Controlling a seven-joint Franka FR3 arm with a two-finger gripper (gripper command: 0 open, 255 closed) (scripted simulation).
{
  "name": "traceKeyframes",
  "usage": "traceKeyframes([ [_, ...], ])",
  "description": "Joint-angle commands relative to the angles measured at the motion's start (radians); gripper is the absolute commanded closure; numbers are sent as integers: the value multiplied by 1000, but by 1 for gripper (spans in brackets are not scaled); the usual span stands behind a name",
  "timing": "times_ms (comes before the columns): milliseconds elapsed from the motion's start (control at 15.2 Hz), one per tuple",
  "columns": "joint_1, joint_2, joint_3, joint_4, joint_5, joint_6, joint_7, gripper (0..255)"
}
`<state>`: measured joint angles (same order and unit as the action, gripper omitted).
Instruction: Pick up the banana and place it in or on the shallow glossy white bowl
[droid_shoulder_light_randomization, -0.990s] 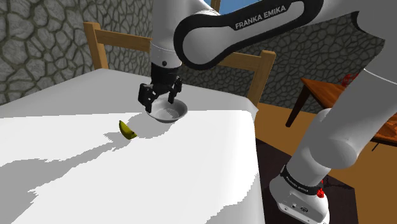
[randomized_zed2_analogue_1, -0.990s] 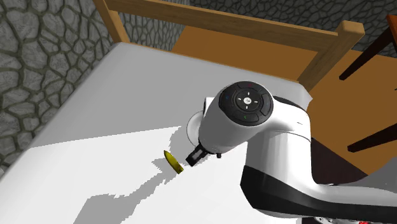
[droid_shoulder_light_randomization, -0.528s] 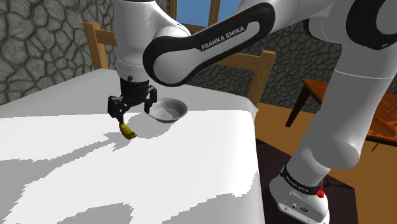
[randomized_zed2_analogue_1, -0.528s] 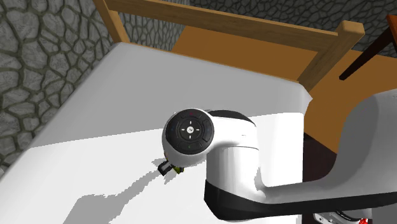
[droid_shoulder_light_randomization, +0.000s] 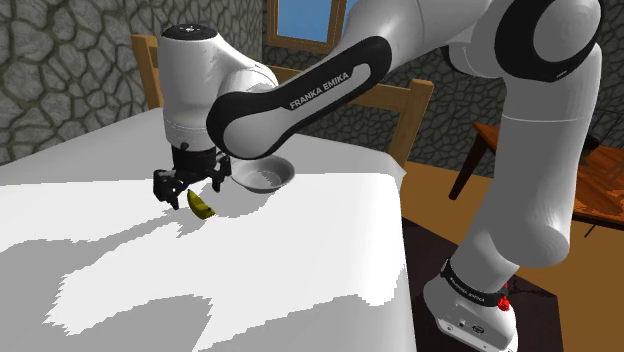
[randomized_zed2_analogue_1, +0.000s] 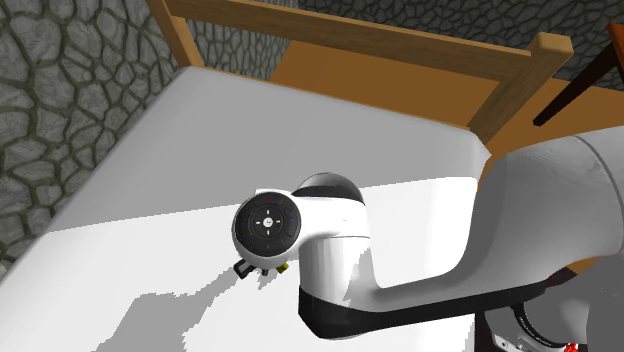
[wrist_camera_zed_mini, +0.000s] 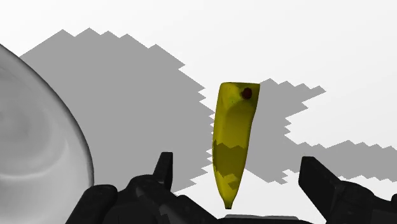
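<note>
A short yellow banana (droid_shoulder_light_randomization: 203, 206) with a dark spot at one end lies flat on the white-clothed table (droid_shoulder_light_randomization: 300, 260), half in the arm's grey shadow. In the wrist view I see the banana (wrist_camera_zed_mini: 234, 143) lying lengthwise between the two black fingers (wrist_camera_zed_mini: 318, 179), with bare table showing on either side of it, so nothing is clasping it.

The all-black gripper (droid_shoulder_light_randomization: 188, 190) hangs low directly over the fruit with its fingers spread wide apart; I cannot tell whether the fingertips have reached the table.

The shallow glossy white bowl (droid_shoulder_light_randomization: 270, 178) stands near the banana, to the shoulder view's right of it and a little farther back, apart from it. Its rounded wall (wrist_camera_zed_mini: 44, 153) curves in just beside the gripper in the wrist view.

Beyond the far edge of the table stands a wooden chair (droid_shoulder_light_randomization: 415, 110), and behind that a grey stone wall (droid_shoulder_light_randomization: 60, 70).
</note>
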<state>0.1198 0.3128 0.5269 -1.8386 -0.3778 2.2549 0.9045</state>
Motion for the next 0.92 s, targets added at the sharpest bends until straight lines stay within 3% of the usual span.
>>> traceKeyframes([
  [0, 3, 14, -6, -8, -13, 21, 9, 0],
  [528, 4, 20, -8, -9, -17, 26, 11, 0],
  [594, 4, 20, -8, -9, -17, 26, 11, 255],
  [858, 4, 19, -8, -9, -17, 26, 11, 255],
])
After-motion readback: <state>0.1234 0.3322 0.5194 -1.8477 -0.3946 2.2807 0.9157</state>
